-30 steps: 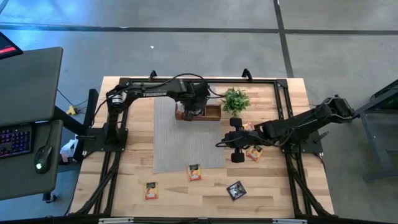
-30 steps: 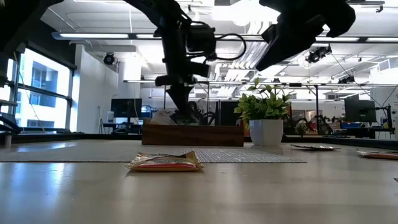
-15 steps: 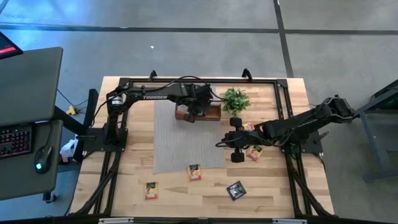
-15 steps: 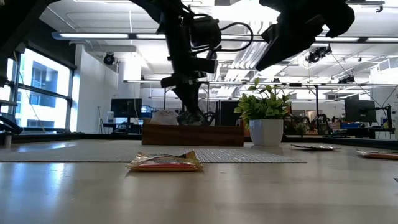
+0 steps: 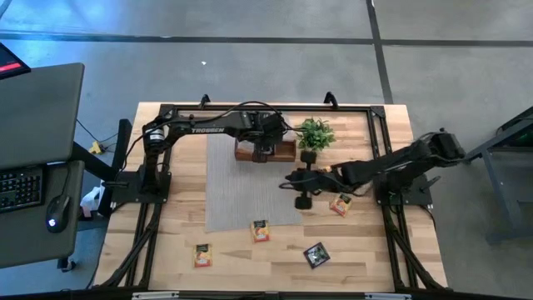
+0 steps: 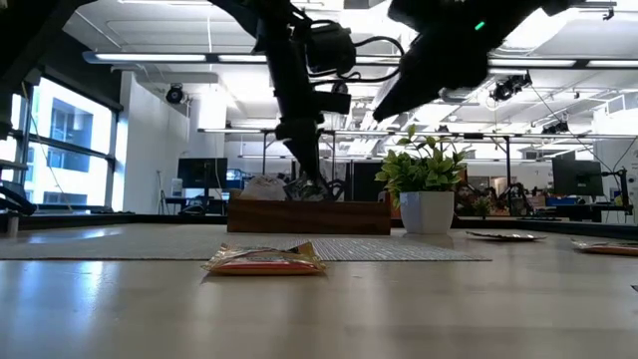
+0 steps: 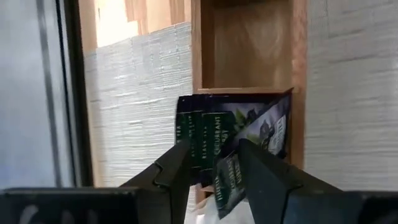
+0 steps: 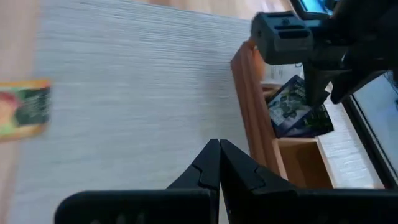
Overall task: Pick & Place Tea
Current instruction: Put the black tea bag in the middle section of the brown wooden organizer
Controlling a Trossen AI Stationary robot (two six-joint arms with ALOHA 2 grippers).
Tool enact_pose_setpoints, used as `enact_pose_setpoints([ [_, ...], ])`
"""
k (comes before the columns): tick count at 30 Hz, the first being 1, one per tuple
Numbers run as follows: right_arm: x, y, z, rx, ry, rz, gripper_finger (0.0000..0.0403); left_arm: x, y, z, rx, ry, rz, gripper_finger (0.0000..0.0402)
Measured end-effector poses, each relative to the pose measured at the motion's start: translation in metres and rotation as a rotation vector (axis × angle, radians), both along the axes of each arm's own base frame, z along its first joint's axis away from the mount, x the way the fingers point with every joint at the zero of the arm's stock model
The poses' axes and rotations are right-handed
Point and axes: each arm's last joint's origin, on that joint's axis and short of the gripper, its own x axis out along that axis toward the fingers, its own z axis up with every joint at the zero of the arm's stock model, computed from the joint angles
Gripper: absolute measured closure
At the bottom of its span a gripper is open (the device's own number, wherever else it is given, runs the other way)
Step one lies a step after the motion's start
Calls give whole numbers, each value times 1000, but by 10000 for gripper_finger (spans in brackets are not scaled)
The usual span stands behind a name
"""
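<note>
Inside the wooden tray [image 7: 249, 56], black tea sachets [image 7: 211, 140] fill one compartment; left gripper [image 7: 214, 168] jaws parted above.

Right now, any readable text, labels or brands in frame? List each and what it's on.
"CURRANT": dark tea sachet standing in the wooden tray, partly legible in the left wrist view.
Other print on the black sachets in the tray: too blurred.
Orange sachets on the table: too small.
Left arm lettering: unreadable.

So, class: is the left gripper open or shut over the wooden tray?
Open. In the left wrist view, the left gripper shows a gap between its fingers, above the black tea sachets in the wooden tray.
</note>
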Motion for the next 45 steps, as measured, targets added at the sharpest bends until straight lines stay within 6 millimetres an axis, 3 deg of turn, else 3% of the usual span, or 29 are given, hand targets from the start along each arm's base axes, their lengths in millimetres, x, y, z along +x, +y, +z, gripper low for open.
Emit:
enact_pose_setpoints([
  [9, 38, -33, -44, -48, -51, -130, 402, -18, -2, 17, -83, 5, 70, 273],
  [12, 47, -44, -45, -44, -144, -196, 403, -19, 1, 34, -115, -105, 86, 273],
  [16, 52, -58, -51, -27, -184, -240, 402, -38, 7, 67, -181, -226, 113, 273],
  [22, 52, -63, -54, -17, -178, -266, 403, -92, 1, 129, -258, -389, 86, 273],
  [28, 54, -76, -60, 16, -194, -316, 403, -139, -18, 162, -296, -518, 41, 273],
  [34, 61, -91, -88, 32, -186, -339, 403, -165, -29, 150, -311, -606, 42, 273],
  [41, 66, -105, -91, 89, -267, -334, 403, -179, -35, 101, -348, -666, 101, 273],
  [45, 68, -111, -91, 105, -293, -327, 403, -184, -36, 88, -366, -676, 133, 273],
])
